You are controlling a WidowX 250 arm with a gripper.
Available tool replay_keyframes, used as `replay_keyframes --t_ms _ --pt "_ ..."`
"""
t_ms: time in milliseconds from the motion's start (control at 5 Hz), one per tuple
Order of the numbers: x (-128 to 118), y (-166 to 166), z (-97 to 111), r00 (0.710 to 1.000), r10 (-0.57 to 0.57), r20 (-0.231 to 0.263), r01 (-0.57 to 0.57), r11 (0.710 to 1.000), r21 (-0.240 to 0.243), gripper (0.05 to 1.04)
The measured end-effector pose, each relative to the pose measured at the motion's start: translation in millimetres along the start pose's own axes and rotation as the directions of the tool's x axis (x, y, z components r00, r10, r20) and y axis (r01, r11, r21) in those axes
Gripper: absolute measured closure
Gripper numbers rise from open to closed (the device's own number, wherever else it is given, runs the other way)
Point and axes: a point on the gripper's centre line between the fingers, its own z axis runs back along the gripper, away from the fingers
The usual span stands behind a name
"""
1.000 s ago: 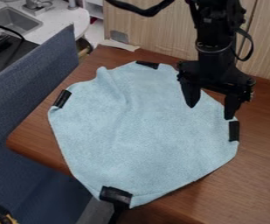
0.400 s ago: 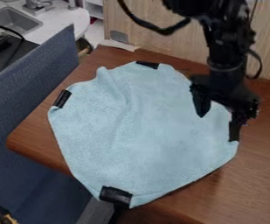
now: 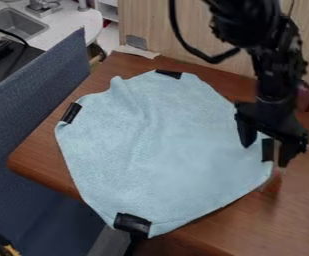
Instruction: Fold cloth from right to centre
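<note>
The light blue cloth lies spread on the brown table, with a small fold line on its upper left part. Black clips or tape sit at its top, left, bottom and right edges. At the cloth's right edge hangs my gripper, open, one finger on each side of the black right-hand piece. The left finger is over the cloth and the right one is just past its edge. Whether the tips touch the cloth or table I cannot tell.
A wooden panel stands behind the brown table. Along the left runs a dark blue partition, with a sink beyond it at the upper left. The cloth's lower end reaches over the table's front edge.
The gripper has moved right and down, from above the cloth's upper right part to its right edge, staying open. The cloth lies as before.
</note>
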Motion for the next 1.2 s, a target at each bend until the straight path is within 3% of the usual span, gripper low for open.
replay_keyframes --t_ms 200,600,800,1000,1200 --pt "1.3 -2.4 -12.6 1.0 -0.009 -0.012 0.009 1.0 0.003 0.118" --pt "5.3 -8.2 -18.5 0.998 -0.02 -0.058 0.024 0.997 0.068 0.666" --pt "5.1 -7.0 -18.4 0.998 -0.009 -0.058 0.014 0.997 0.076 0.864" --pt "6.4 -8.4 -17.8 0.998 -0.017 -0.056 0.021 0.997 0.068 0.975" --pt "7.3 -10.8 -17.5 0.998 -0.042 -0.055 0.045 0.998 0.052 1.009"
